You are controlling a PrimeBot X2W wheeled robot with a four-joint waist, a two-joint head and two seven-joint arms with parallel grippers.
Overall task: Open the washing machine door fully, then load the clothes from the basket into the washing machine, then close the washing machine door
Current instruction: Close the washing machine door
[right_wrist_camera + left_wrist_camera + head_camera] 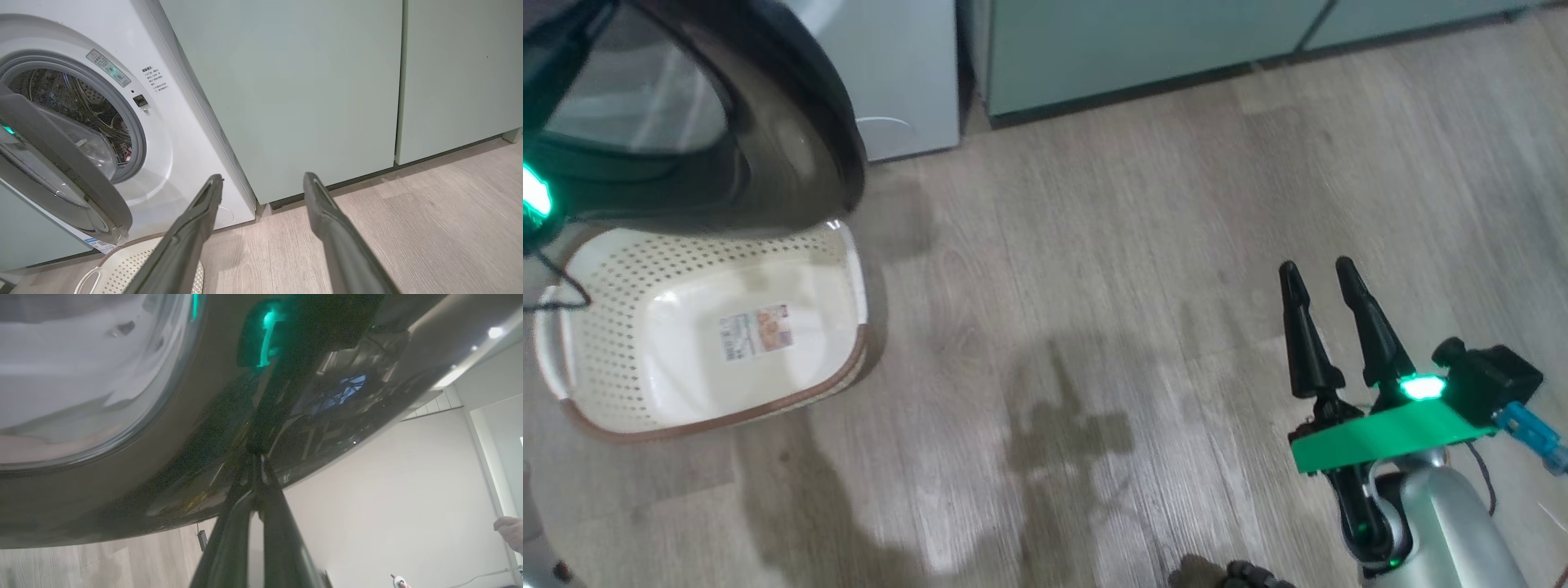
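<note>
Now, the left claw (258, 465) is pinched shut on nothing, tips against the glossy door (796, 147) — half-swung off the washer (179, 122), above the empty basket (605, 343). The tips could skid along that slick curve, leaving it unlatched. Right claw (1316, 265) — spread wide, empty.

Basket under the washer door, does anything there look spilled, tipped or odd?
Nothing stands out. The cream perforated plastic basket sits upright, empty except its bottom label, and the glossy black round door hangs above its far rim.
</note>
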